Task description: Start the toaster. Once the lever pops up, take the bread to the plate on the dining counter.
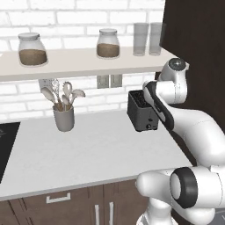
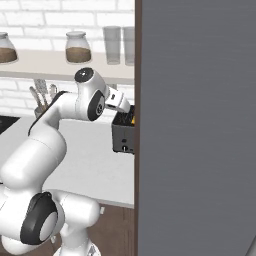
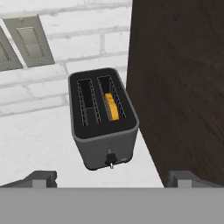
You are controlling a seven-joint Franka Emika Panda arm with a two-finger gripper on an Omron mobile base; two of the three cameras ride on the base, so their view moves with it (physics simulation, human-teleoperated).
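Hovering above the toaster [image 3: 103,118] | your hand [image 3: 112,178] is spread wide and empty, fingertips well apart, likely to come down on the lever | toaster sits on the counter [image 1: 88,149] against the dark cabinet [image 3: 183,78] | bread [image 3: 112,106] sits low in the right slot, so toasting isn't started yet.

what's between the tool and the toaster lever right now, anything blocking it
Nothing visible blocks it. In the hand view the tool hangs open above the toaster, with bare worktop around it. The dark cabinet side stands close beside the toaster, so room there is tight. The bread sits in one slot.
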